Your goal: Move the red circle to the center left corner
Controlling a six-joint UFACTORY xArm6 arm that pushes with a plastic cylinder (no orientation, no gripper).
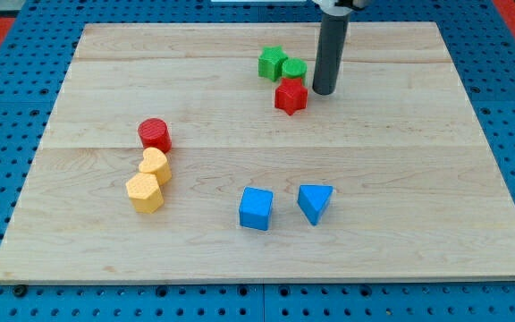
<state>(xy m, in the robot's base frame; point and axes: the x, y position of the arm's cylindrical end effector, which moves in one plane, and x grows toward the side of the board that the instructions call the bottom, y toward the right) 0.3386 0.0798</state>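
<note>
The red circle (pixel 155 134) sits on the wooden board (pixel 418 179) at the view's left, just above two yellow blocks. My tip (pixel 322 91) rests on the board near the view's top centre, far to the right of the red circle. It stands just right of a red star (pixel 291 97) and a green round block (pixel 294 71).
A green star (pixel 272 63) lies left of the green round block. A yellow heart-like block (pixel 156 165) and a yellow hexagon (pixel 145 192) sit below the red circle. A blue cube (pixel 257 208) and a blue triangle (pixel 315 202) lie at the bottom centre.
</note>
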